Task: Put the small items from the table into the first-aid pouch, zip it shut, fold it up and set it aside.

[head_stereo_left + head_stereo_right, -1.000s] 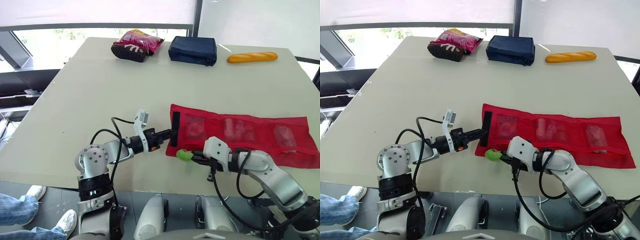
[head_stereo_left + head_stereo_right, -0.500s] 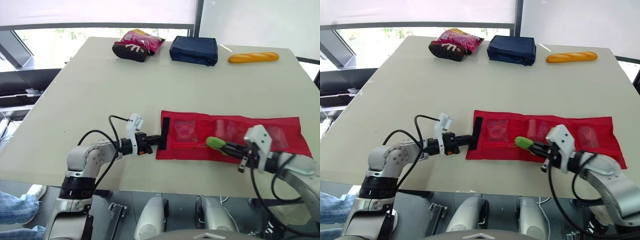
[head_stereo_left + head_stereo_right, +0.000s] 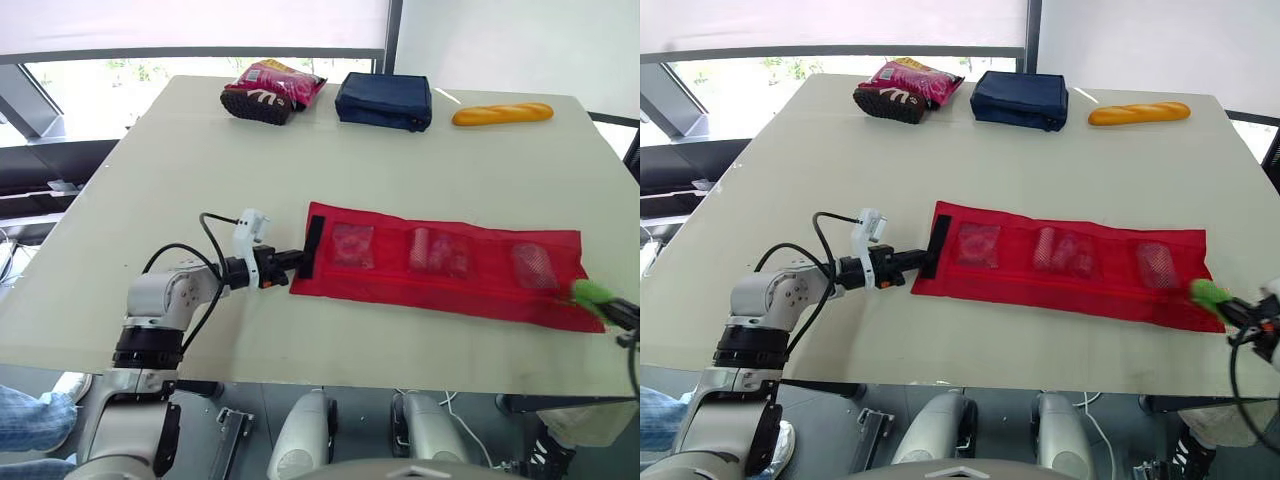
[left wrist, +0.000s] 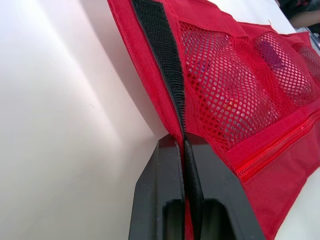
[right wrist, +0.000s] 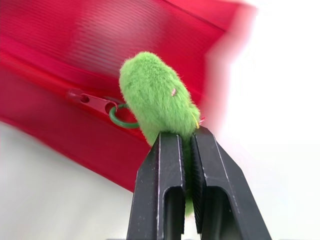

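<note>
Red pouch [image 3: 440, 265] lies flat on the table [image 3: 250, 150], pockets filled; my left pincer [image 3: 290, 262] clamps its strap end, my right pincer [image 5: 185, 142] clamps the green zip pull [image 5: 157, 95] at its opposite end; zipping appears complete, folding outstanding.

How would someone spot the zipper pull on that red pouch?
Find the long red pouch on the table. Follow it to its right end, where the right gripper pinches a fuzzy tuft. It's the only bright green thing there.
</note>
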Robot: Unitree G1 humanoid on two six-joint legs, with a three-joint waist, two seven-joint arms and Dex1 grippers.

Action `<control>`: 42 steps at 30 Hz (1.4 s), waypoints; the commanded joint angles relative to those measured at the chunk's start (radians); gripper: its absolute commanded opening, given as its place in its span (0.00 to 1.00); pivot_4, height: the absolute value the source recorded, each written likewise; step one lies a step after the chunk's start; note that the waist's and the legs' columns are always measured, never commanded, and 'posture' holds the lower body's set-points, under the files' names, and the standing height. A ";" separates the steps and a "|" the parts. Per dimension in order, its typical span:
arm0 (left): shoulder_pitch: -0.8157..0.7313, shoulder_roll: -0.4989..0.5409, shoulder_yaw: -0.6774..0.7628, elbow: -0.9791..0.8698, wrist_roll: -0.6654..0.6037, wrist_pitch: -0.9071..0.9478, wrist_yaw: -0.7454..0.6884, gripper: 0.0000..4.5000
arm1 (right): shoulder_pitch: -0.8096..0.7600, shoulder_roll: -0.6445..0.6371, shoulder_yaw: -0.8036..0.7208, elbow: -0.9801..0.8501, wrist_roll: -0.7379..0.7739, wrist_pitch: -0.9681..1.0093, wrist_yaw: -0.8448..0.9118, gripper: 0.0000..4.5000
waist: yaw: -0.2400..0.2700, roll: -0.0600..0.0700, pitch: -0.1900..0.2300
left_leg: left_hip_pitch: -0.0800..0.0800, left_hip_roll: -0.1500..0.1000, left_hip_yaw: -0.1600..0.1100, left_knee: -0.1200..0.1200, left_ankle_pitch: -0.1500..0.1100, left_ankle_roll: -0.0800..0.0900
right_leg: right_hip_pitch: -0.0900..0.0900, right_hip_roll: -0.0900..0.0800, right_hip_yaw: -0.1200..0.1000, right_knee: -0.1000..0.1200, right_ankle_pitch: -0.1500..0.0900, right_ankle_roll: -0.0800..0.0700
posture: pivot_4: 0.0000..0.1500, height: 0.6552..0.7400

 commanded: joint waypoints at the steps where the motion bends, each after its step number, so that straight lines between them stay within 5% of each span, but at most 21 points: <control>1: -0.030 0.045 0.063 0.061 0.045 -0.047 0.010 0.00 | -0.019 -0.015 -0.050 0.044 -0.068 0.019 -0.103 0.01 | -0.001 0.000 0.000 | 0.000 0.000 0.000 0.000 0.000 0.000 | 0.000 0.000 0.000 0.000 0.000 0.000 | 1.00 0.72; 11: -0.062 0.099 0.094 0.146 0.065 -0.086 0.016 0.00 | -0.106 0.049 0.005 -0.002 -0.081 -0.049 -0.173 0.01 | -0.003 0.001 0.000 | 0.000 0.001 0.001 0.000 0.000 0.000 | 0.000 0.002 0.001 0.000 0.000 0.001 | 1.00 0.72; 14: -0.061 0.097 0.097 0.141 0.071 -0.084 0.026 0.00 | -0.137 0.056 0.015 -0.033 -0.041 -0.038 -0.150 0.22 | -0.003 0.001 0.000 | 0.000 0.001 0.001 0.000 0.000 0.000 | 0.000 0.001 0.001 0.000 0.000 0.001 | 1.00 0.72; 21: -0.049 0.092 0.125 0.121 0.086 -0.070 0.034 0.00 | -0.137 0.061 -0.020 -0.058 0.011 -0.033 -0.121 0.98 | 0.000 0.001 0.001 | 0.000 0.002 0.001 0.000 0.000 0.000 | 0.000 0.002 0.001 0.000 0.000 0.000 | 1.00 0.72; 29: -0.034 0.094 0.141 0.098 0.097 -0.051 0.030 0.00 | -0.078 0.212 -0.007 -0.280 0.294 0.149 -0.102 0.99 | -0.006 0.002 0.001 | 0.001 0.004 0.002 -0.001 0.000 0.000 | 0.000 0.004 0.002 0.000 0.000 0.000 | 1.00 0.72; 32: -0.034 0.097 0.137 0.097 0.119 -0.057 0.048 0.20 | -0.073 0.273 0.039 -0.318 0.308 0.192 -0.168 1.00 | -0.005 0.002 0.001 | 0.001 0.004 0.001 -0.001 0.000 0.000 | 0.000 0.004 0.002 0.000 0.001 0.000 | 1.00 0.72; 39: -0.044 0.156 0.125 0.036 0.156 -0.280 -0.128 0.91 | -0.094 0.362 0.102 -0.339 0.335 0.222 -0.271 1.00 | -0.001 0.002 0.001 | 0.000 0.004 0.002 -0.001 0.000 0.000 | -0.001 0.003 0.002 0.000 0.002 -0.004 | 1.00 0.72; 42: -0.042 0.193 0.132 0.024 0.149 -0.369 -0.245 0.98 | -0.099 0.364 0.114 -0.331 0.341 0.222 -0.278 1.00 | 0.000 0.002 0.001 | 0.000 0.004 0.003 -0.001 0.000 0.000 | -0.002 0.003 0.002 -0.001 0.002 -0.004 | 1.00 0.72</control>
